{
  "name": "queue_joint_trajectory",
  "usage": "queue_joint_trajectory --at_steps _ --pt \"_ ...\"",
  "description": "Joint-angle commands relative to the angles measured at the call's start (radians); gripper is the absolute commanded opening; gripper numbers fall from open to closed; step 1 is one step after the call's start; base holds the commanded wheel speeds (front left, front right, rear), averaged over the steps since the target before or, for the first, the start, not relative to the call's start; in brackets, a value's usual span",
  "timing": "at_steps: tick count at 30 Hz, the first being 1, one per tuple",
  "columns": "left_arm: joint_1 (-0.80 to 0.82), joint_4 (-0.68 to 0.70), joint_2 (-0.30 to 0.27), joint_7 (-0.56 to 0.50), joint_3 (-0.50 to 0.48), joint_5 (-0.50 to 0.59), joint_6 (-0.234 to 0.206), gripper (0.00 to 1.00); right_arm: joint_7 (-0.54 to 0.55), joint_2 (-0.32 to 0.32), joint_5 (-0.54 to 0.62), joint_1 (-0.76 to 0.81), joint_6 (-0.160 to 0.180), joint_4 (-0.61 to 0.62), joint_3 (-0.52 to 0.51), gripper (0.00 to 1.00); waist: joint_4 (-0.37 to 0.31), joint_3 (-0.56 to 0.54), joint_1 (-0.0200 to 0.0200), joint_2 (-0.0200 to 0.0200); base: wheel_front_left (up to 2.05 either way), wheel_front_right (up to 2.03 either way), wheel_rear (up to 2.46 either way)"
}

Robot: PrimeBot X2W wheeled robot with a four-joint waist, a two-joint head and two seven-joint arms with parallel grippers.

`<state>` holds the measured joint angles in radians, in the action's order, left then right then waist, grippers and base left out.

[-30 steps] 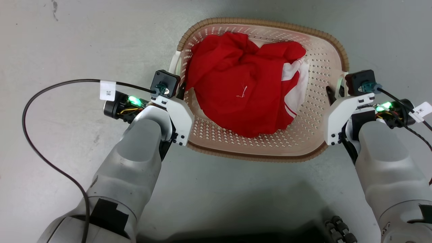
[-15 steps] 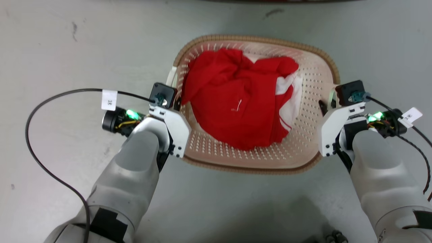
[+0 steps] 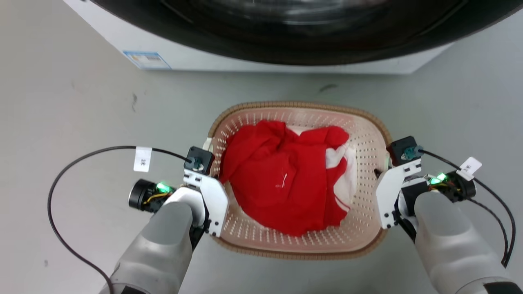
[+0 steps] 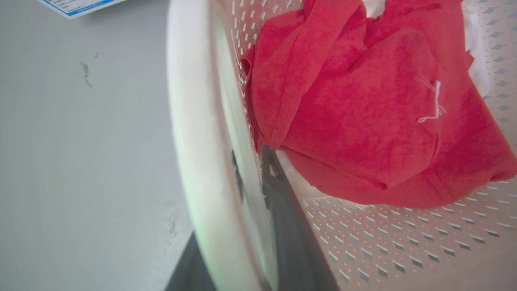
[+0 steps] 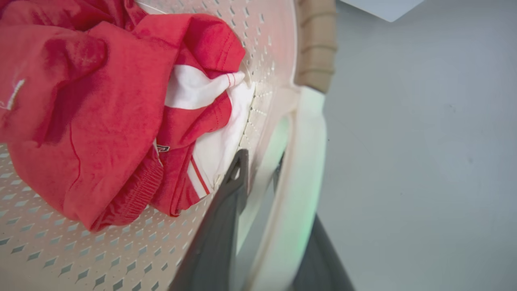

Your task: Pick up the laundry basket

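Between the two grippers sits the laundry basket [image 3: 300, 107], its left side handle [image 4: 194, 133] in the left gripper [image 4: 251, 165] and its right side handle [image 5: 307, 161] in the right gripper [image 5: 260, 161]. Each gripper is closed narrow on its handle, with one dark finger inside the perforated wall and the other outside under the white bar.

Compared with half a second ago, the whole head view has shifted, so the camera has moved. A white washer [image 3: 204, 61] with a dark door now fills the far side beyond the fingertips, and the basket looks smaller. The grippers keep the same places at the handles, and the red garment [image 3: 282, 179] lies in the basket as before, with white cloth on the side toward the right gripper.

From the head view, both sets of fingers are hidden under the black camera blocks and white mounts. At each wrist, the outer finger is blurred behind the pale handle. The basket's base is off the grey floor [image 3: 73, 102].
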<state>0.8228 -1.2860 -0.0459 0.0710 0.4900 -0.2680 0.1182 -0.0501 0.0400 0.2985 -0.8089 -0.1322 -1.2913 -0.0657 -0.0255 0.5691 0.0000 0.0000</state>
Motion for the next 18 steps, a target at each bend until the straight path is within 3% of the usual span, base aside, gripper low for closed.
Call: queue_joint_trajectory --at_steps 1,18 --pt "-0.026 -0.004 -0.007 -0.016 0.011 -0.004 0.009 0.00 0.011 0.019 -0.020 0.018 0.003 0.006 0.025 0.00 0.013 -0.088 0.0000 0.0000 0.00 0.00 0.00" --pt "-0.172 -0.002 -0.009 -0.167 0.101 -0.123 0.014 0.00 0.157 0.013 -0.323 0.170 0.002 0.006 0.334 0.00 0.047 -0.429 0.0000 0.0000 0.00 0.00 0.00"
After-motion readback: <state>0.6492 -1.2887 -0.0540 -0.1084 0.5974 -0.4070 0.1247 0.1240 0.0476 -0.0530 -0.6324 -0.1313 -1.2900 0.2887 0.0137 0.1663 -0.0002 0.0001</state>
